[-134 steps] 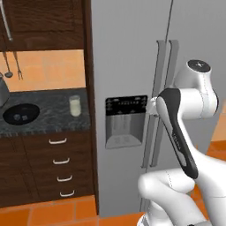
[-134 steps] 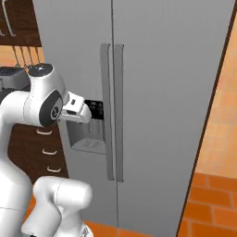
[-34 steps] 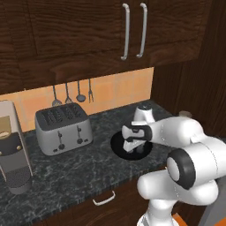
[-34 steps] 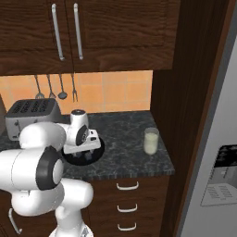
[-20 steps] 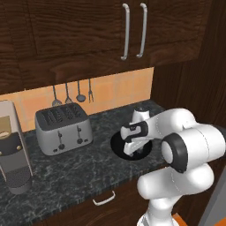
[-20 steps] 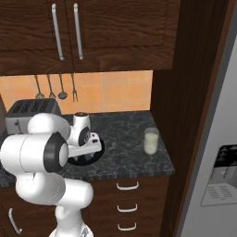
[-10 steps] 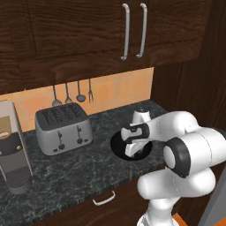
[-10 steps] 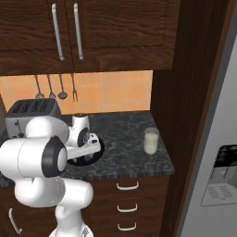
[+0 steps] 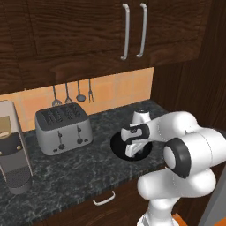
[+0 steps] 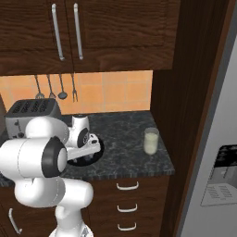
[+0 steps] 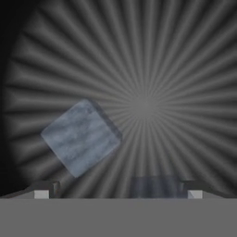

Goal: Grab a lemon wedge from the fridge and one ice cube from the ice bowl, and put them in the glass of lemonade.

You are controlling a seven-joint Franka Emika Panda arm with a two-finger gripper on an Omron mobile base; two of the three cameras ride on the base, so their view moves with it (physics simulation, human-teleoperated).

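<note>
pale ice cube (image 11: 81,137) is lying up and left of my fingertips (image 11: 44,190) inside the ice bowl (image 9: 118,143). i'm keeping the gripper (image 11: 115,192) spread wide, nothing held. closing off-centre could be nudging the slick cube away; another cube (image 11: 155,186) between the tips may get pinched instead.

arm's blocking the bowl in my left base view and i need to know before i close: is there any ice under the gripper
Observer: Yes. The hand view shows a pale bluish-white ice cube lying on the ribbed floor of the glossy black round bowl, left of centre in that view.
Operator: anything between the fingers
Observer: A second pale bluish shape sits low in front of the gripper, nearer the right-hand tip and cut off by the grey gripper body. The tips stand wide apart.
Operator: where's the glass
Observer: In the right base view, the clear tumbler of creamy-yellow lemonade stands on the dark speckled counter, right of the bowl and apart from it.
</note>
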